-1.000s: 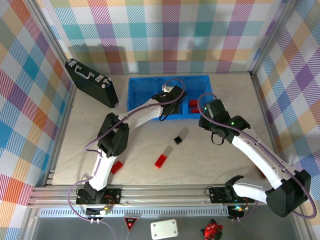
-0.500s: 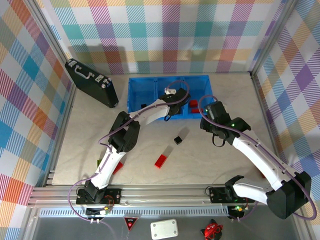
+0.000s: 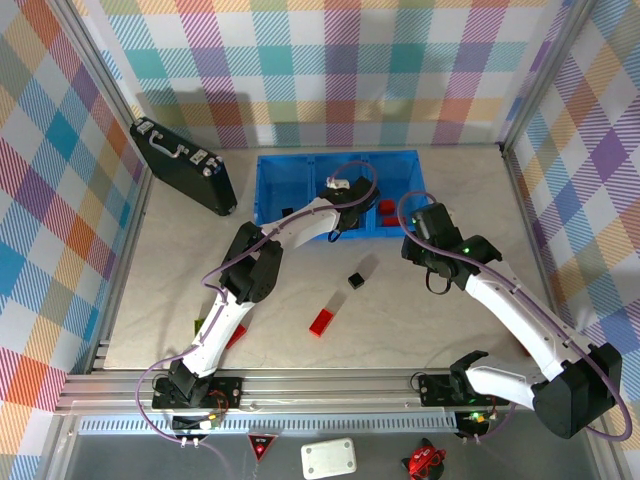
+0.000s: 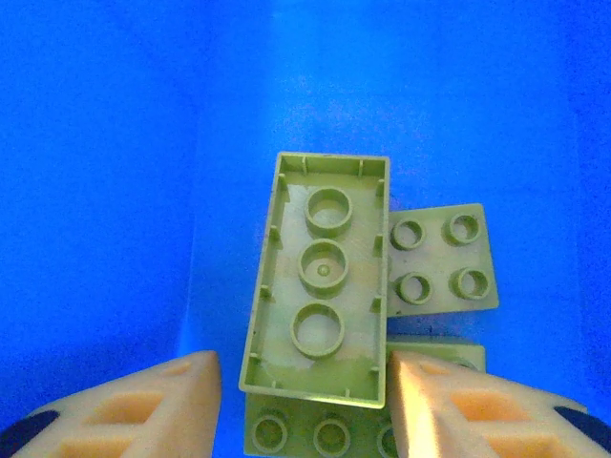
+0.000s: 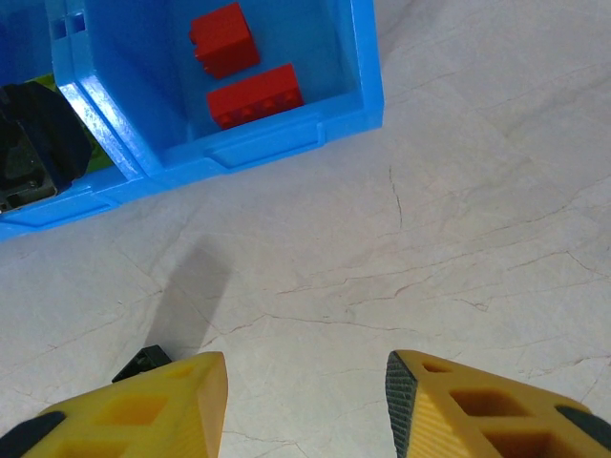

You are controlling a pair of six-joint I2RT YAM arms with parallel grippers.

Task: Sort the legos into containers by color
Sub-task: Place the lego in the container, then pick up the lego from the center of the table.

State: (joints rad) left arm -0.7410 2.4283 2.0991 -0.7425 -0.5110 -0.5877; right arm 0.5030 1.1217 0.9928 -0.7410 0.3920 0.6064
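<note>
Lying at the far edge of a pale marbled bench within plaid walls, a blue tray sits near a black case. The left arm stretches over the middle compartment. There the left tool, fingers parted, straddles without gripping an upturned green brick resting on other green bricks. The right tool hangs open, holding nothing, above bare bench near two red bricks in the end compartment.

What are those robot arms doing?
Two arms sort bricks by color into a blue tray. The left gripper is over the middle compartment, jaws apart around an upside-down green brick lying on other green ones. The right gripper hangs open over the table. Red bricks lie in the right compartment; a black brick waits on the table.
</note>
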